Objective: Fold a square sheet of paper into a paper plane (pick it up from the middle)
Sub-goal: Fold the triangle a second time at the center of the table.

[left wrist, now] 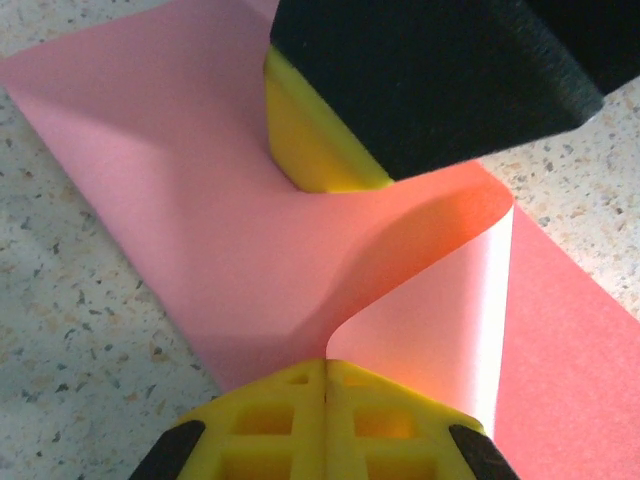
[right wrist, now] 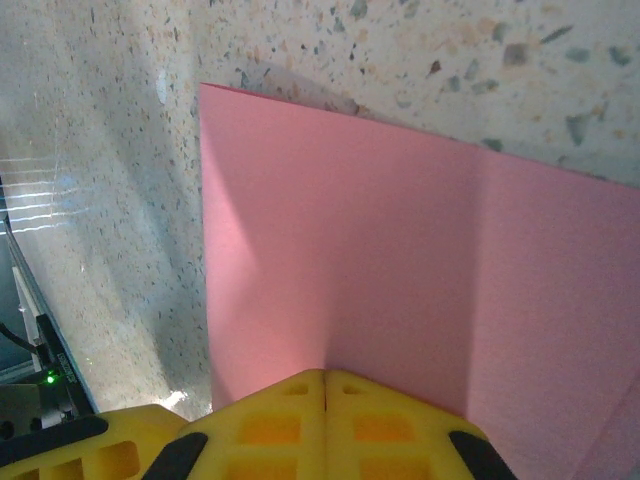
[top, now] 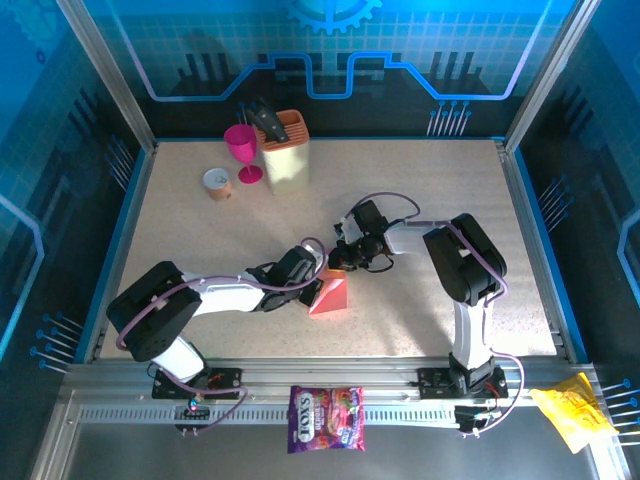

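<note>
mid-table, left hand (left wrist: 325, 385) and right hand (right wrist: 325, 385) both clenched on curled square sheet of paper (left wrist: 200, 220)

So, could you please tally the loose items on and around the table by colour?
Pink or red: 2, the goblet and the sheet of paper
Beige or tan: 2, the knife block and the small round container
Purple: 1, the candy bag
Yellow: 1, the wrapper
Total: 6

Knife block (top: 286, 152), pink goblet (top: 243, 150), candy bag (top: 326, 418)
</note>
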Motion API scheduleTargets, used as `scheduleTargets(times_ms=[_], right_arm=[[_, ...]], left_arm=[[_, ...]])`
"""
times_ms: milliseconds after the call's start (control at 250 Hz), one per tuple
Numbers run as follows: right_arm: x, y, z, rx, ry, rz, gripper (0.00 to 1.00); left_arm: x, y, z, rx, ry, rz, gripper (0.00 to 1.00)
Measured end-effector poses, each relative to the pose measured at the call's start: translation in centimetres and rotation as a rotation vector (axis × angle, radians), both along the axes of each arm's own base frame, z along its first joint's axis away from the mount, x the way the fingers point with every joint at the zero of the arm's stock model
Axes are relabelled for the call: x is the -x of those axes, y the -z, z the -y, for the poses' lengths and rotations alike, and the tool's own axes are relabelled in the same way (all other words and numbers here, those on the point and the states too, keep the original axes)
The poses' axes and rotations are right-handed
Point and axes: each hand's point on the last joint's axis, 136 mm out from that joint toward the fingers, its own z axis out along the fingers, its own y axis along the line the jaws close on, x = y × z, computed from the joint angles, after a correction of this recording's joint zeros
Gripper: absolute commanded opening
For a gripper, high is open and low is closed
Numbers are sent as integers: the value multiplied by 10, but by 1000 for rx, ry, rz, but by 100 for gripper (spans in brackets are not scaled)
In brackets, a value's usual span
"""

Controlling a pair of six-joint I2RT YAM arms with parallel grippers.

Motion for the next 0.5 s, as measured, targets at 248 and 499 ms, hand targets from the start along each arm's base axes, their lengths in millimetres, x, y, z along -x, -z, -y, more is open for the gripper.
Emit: scheduleTargets(times_ms=[248, 499], right_arm=[[0, 0, 0, 0, 0, 0, 0], [0, 0, 0, 0, 0, 0, 0]], left_arm=[[4, 5, -4, -11, -1, -11, 0], [3, 6, -4, -12, -2, -9, 0]])
